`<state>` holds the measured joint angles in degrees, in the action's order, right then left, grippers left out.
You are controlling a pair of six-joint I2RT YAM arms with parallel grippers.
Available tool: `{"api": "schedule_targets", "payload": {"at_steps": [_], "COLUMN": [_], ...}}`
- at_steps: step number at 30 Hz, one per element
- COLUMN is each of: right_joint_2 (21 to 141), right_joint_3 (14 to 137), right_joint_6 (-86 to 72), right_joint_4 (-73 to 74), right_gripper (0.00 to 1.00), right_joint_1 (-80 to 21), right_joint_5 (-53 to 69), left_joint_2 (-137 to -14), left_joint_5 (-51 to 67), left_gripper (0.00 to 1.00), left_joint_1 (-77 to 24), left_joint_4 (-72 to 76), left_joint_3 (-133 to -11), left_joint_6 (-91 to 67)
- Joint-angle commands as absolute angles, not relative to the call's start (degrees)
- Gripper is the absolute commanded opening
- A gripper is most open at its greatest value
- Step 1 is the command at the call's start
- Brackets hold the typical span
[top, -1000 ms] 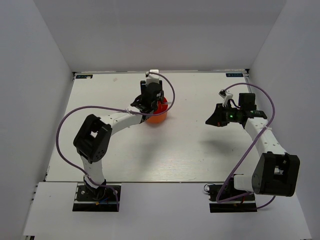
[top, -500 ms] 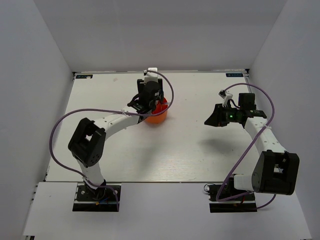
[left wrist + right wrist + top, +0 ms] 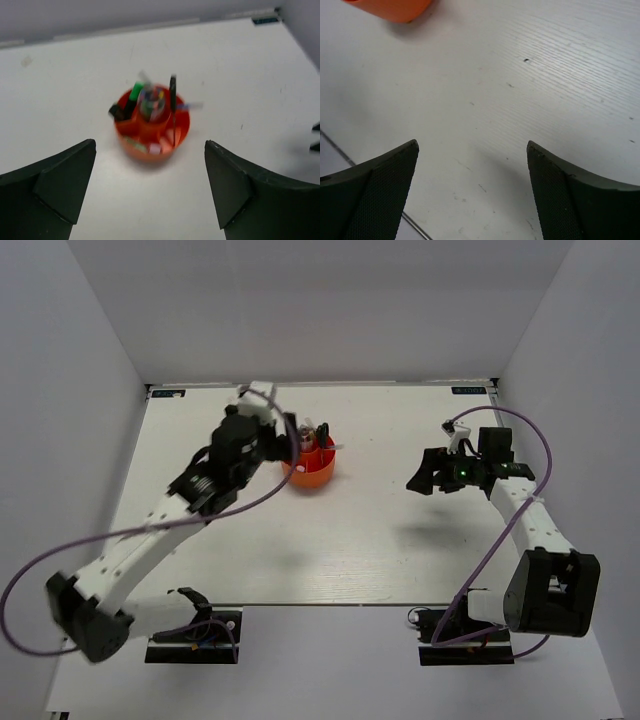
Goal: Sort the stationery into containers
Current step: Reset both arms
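The round orange-red organiser [image 3: 312,470] stands on the table behind its middle. Stationery fills it: the black-handled scissors [image 3: 172,95] stand upright, the green marker [image 3: 136,92] and a black cap [image 3: 117,111] lean at its left, and blurred pens stand in the central cup [image 3: 152,102]. My left gripper [image 3: 284,437] hangs open just left of the organiser [image 3: 181,137] and above it, with nothing between its fingers [image 3: 65,185]. My right gripper [image 3: 420,476] is open over bare table to the right, well apart from the organiser [image 3: 395,7], which shows only as an orange edge.
White walls close in the table [image 3: 380,530] at the left, back and right. A seam [image 3: 370,175] runs along the table's front edge. Purple cables loop off both arms.
My left arm has drawn back from over the organiser toward the left, uncovering it, and its jaws have widened. My right gripper has gone from shut to open, barely shifting.
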<state>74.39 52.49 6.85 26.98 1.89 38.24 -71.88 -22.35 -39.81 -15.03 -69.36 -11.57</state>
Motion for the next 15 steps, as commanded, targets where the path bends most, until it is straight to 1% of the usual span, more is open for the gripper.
{"api": "schedule_targets", "payload": {"at_steps": [1, 2, 3, 4, 5, 6, 10, 13, 15], "right_joint_2": [69.9, 69.4, 68.7, 68.6, 68.2, 67.4, 65.1, 62.8, 59.9], "right_joint_3": [50.6, 50.4, 50.5, 50.5, 50.4, 49.6, 46.8, 44.0, 42.6], "right_joint_6": [3.5, 2.7, 0.6, -1.1, -3.1, -4.3, -6.6, -6.1, -4.9], "right_joint_4": [22.9, 21.7, 21.6, 21.3, 21.0, 20.3, 18.4, 17.7, 15.0], "right_gripper": [0.9, 0.9, 0.9, 0.9, 0.9, 0.9, 0.9, 0.9, 0.9], "right_joint_1": [2.1, 2.1, 2.1, 2.2, 2.1, 2.1, 2.1, 2.1, 2.3], "right_joint_5": [27.0, 24.0, 20.3, 18.7, 17.9, 15.6, 15.9, 15.6, 14.9], "left_joint_2": [-61.2, -55.3, -53.5, -51.8, -47.4, -46.2, -41.4, -39.2, -39.7], "left_joint_5": [-8.5, -8.6, -8.7, -8.7, -8.0, -7.6, -2.6, -2.9, -0.3], "left_gripper": [1.0, 1.0, 1.0, 1.0, 1.0, 1.0, 1.0, 1.0, 1.0], "left_joint_1": [-36.3, -35.9, -34.1, -33.3, -32.3, -30.4, -24.5, -24.1, -22.9], "left_joint_4": [-33.2, -34.4, -36.5, -37.1, -37.3, -37.4, -37.2, -35.2, -36.1], "left_joint_3": [-58.3, -56.0, -49.8, -47.9, -46.2, -43.2, -36.8, -33.7, -33.9], "left_joint_6": [-13.0, -13.1, -12.9, -12.6, -12.0, -11.2, -10.6, -10.6, -11.2]}}
